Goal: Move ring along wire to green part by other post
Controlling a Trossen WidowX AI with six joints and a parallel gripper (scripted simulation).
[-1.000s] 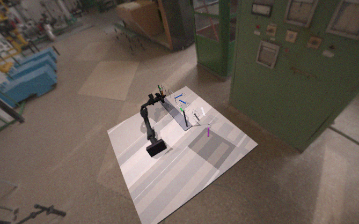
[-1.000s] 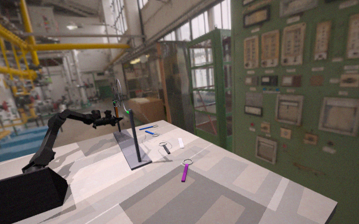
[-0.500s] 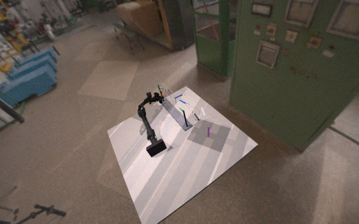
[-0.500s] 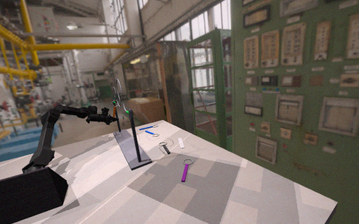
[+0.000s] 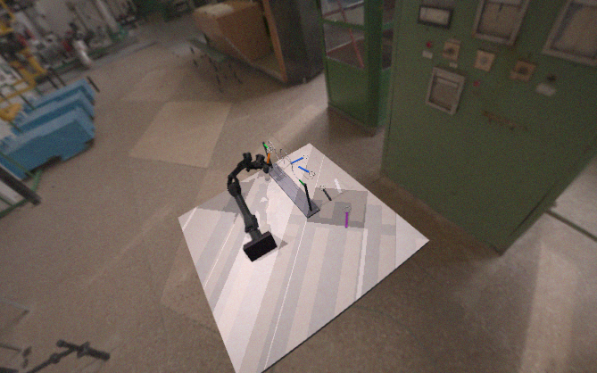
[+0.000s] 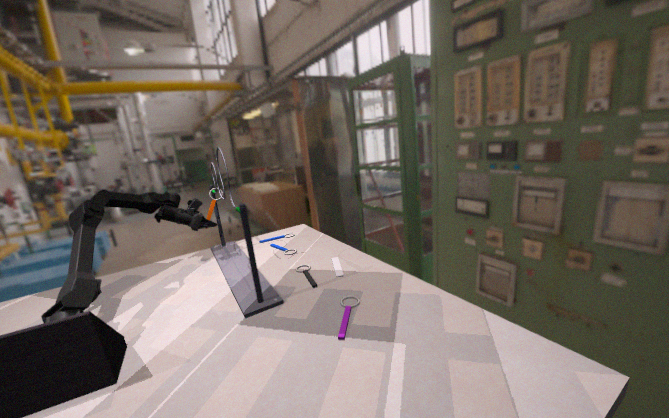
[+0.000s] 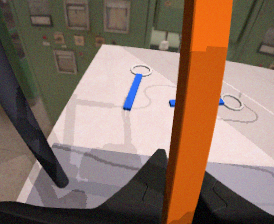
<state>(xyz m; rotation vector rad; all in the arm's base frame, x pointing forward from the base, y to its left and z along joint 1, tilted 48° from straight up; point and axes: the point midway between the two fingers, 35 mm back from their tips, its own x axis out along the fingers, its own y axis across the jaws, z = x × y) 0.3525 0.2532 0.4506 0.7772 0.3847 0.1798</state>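
Observation:
The orange handle point(image 5: 268, 158) point(image 6: 211, 208) point(image 7: 200, 96) stands nearly upright between my fingers. Its ring point(image 6: 215, 193) sits around the green part of the wire point(image 5: 265, 147) at the top of the far post point(image 6: 220, 228). My gripper point(image 5: 263, 162) point(image 6: 199, 221) point(image 7: 166, 156) is shut on the lower part of the handle, just left of that post. The thin grey wire point(image 6: 222, 168) loops upward between the far post and the near post point(image 5: 307, 198) point(image 6: 251, 257), which carries its own green part point(image 5: 300, 181) point(image 6: 236, 209). Both posts stand on a grey base plate point(image 5: 286, 185) point(image 6: 238, 280).
Loose rings lie on the table point(image 5: 314, 286) point(image 6: 430, 363) beyond the stand: two with blue handles point(image 5: 296, 161) point(image 6: 273, 238) point(image 7: 132, 91), one with a black handle point(image 5: 325, 192) point(image 6: 308, 276), one with a purple handle point(image 5: 346, 218) point(image 6: 345, 320). A white block point(image 6: 337, 265) lies there too. The arm's base point(image 5: 260, 245) point(image 6: 40, 358) is at the table's left.

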